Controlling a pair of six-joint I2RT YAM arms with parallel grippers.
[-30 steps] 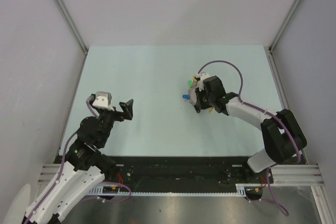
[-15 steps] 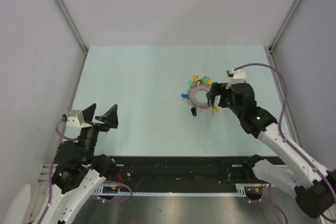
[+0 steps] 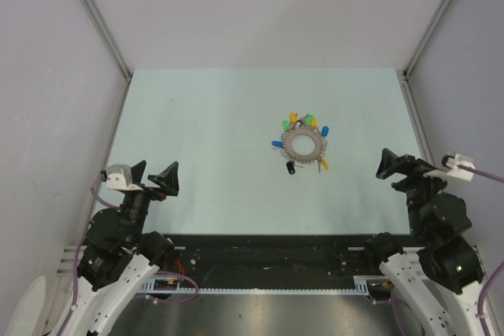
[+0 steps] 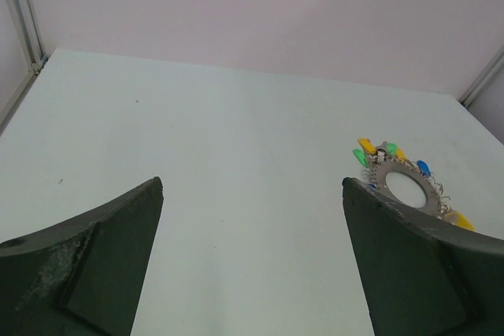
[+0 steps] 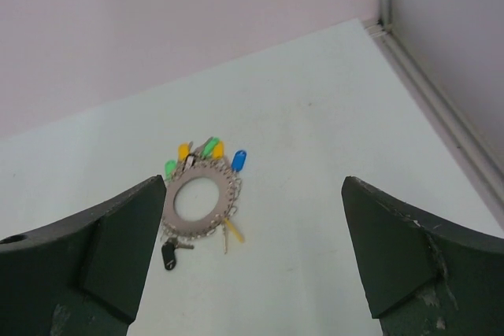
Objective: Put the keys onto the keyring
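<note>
Keyring w/ keys on table, L hand & R hand both wide, well away.

A pale mint-green table lies under soft, even light inside a booth of plain lilac-grey walls, with slim aluminium posts rising from its far corners and a black-and-silver mounting rail along the near edge.

Smooth matt pale table; dull grey metal keyring; glossy plastic-headed keys; left hand scuffed, matt dark plastic.
</note>
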